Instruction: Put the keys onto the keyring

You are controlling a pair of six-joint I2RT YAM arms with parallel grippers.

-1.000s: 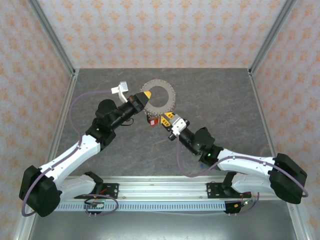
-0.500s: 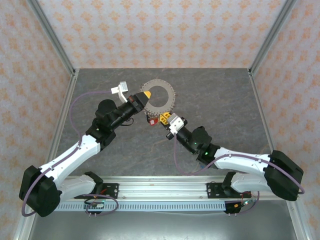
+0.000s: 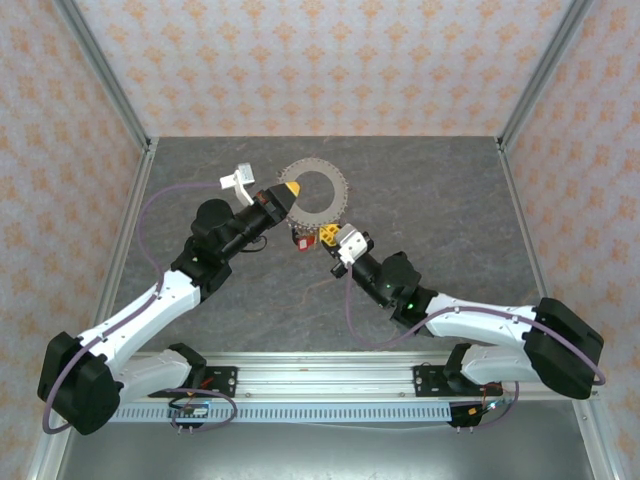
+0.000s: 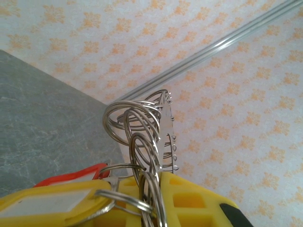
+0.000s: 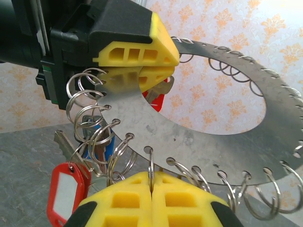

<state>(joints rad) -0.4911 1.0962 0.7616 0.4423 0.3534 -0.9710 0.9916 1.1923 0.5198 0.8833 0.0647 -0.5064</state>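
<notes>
on keyring (image 5: 189, 137), left tool (image 5: 152, 66), right tool (image 5: 151, 183) clamped

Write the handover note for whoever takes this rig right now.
Left gripper: shut on the keyring rim, holding it tilted up.
Right gripper: shut on a split ring at the keyring's near edge.
Keys: a bunch with a red tag and a blue tag hangs from rings at the rim.
Done: some keys are on.
Left: work on the pinched ring; I cannot tell whether any keys are loose.
</notes>
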